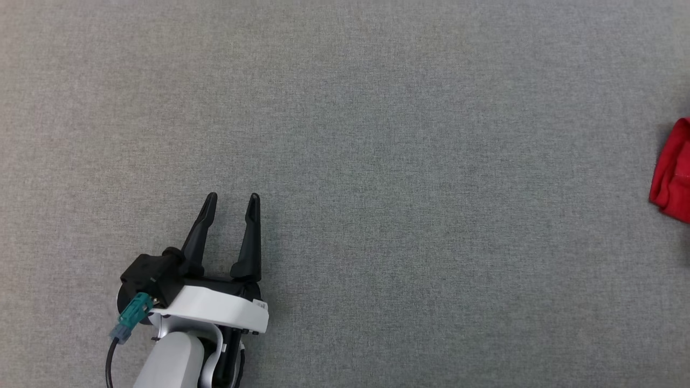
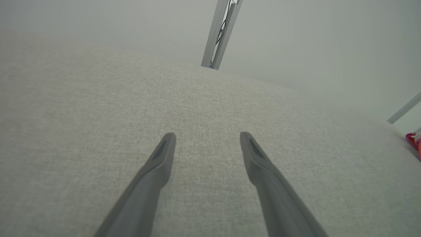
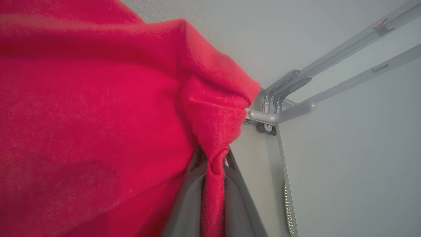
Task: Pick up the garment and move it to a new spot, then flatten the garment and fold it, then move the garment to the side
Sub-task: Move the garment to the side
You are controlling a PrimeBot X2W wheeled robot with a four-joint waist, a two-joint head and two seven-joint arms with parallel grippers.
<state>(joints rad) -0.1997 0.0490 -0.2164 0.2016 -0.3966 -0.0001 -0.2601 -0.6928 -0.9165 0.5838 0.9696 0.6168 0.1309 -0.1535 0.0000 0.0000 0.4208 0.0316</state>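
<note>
Red garment (image 3: 98, 115) tight in right tool (image 3: 214, 157)

Long black fingers (image 1: 250, 237), a white wrist housing (image 1: 215, 310), teal connector (image 1: 132, 315), black cable (image 1: 109, 366).

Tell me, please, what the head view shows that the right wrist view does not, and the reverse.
Head view: the left gripper, open, over the grey fabric surface. Right wrist view: the right gripper shut on a pinched fold of the red garment, with a grey metal frame behind. Both: the red garment, small at the head view's right edge, large and close in the wrist view.
</note>
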